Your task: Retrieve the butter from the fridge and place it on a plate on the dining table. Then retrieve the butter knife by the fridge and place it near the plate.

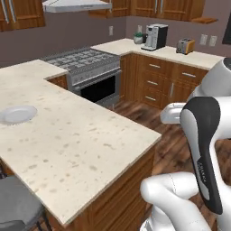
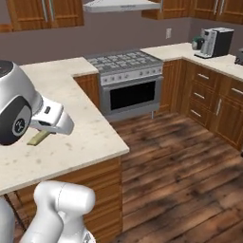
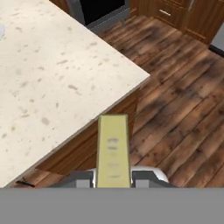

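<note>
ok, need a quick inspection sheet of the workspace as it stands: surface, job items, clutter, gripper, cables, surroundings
Surface: dining table, beige speckled stone, bare apart from the plate.
Job's things: plate near the table's left edge, nothing on it; butter held in the gripper, not yet over the plate. Fridge and butter knife: nothing seen.
Clutter: nothing seen.
Gripper: gripper shut on the butter, near the table's corner.
Cables: nothing seen.
Surroundings: stove with oven, range hood, coffee machine, toaster, wood floor, stool.
</note>
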Robot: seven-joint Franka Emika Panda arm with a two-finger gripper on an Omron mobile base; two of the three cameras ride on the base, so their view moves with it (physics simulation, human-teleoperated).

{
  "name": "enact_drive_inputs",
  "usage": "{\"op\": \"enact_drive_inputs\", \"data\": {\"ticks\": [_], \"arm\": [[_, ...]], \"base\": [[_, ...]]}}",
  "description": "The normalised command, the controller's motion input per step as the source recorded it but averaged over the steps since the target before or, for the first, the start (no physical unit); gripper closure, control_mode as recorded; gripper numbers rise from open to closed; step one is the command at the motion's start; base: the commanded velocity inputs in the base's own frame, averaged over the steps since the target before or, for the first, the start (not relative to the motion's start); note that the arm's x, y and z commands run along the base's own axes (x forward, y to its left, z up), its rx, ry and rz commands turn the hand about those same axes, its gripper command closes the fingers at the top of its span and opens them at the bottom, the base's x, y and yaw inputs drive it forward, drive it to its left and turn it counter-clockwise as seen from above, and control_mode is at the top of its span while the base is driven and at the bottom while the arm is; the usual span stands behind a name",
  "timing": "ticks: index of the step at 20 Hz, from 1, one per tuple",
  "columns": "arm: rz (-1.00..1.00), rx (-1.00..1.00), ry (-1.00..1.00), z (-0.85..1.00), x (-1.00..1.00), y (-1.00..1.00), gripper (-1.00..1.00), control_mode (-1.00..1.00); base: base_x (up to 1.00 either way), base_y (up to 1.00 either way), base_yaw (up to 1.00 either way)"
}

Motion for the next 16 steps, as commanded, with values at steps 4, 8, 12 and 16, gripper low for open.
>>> {"op": "enact_drive_inputs", "data": {"ticks": [4, 8, 12, 16], "arm": [[0.00, 0.00, 0.00, 0.00, 0.00, 0.00, 1.00, 1.00], [0.00, 0.00, 0.00, 0.00, 0.00, 0.00, 1.00, 1.00], [0.00, 0.00, 0.00, 0.00, 0.00, 0.00, 1.00, 1.00], [0.00, 0.00, 0.00, 0.00, 0.00, 0.00, 1.00, 1.00]], "base": [[-0.67, 0.59, 0.01], [-0.60, 0.71, -0.01], [-0.15, 0.95, -0.26], [0.14, 1.00, -0.55]]}}
